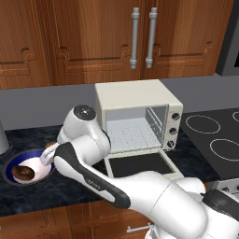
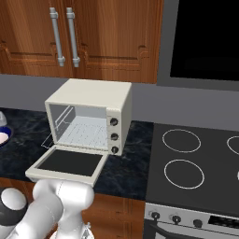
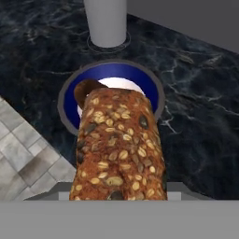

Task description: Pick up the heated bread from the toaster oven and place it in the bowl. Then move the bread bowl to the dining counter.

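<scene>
The bread (image 3: 119,149) sits right between the fingers in the hand view, a seeded brown slab with a darker crust, running straight out from them and over the bowl (image 3: 70,100); the fingers themselves are hidden behind it, so they look closed about halfway on the bread, gripping it by its near end. Just beyond the bread's far tip lies the bowl, blue rim, white inside, on the dark marbled worktop (image 3: 196,107), and a brown rounded thing (image 3: 86,91) peeks out at the bread's far left corner, inside the bowl. Past the bowl, farther out from the fingers, stands a grey cylinder (image 3: 106,23). In the left base view the arm reaches down over the bowl (image 1: 9,163) with the hand low above it, and a round brown donut (image 1: 22,172) shows in the bowl below the hand. Well off to the side of the fingers, the oven (image 1: 137,116) stands with its door dropped flat and its rack bare, same as the right base view has it (image 2: 88,119)
</scene>
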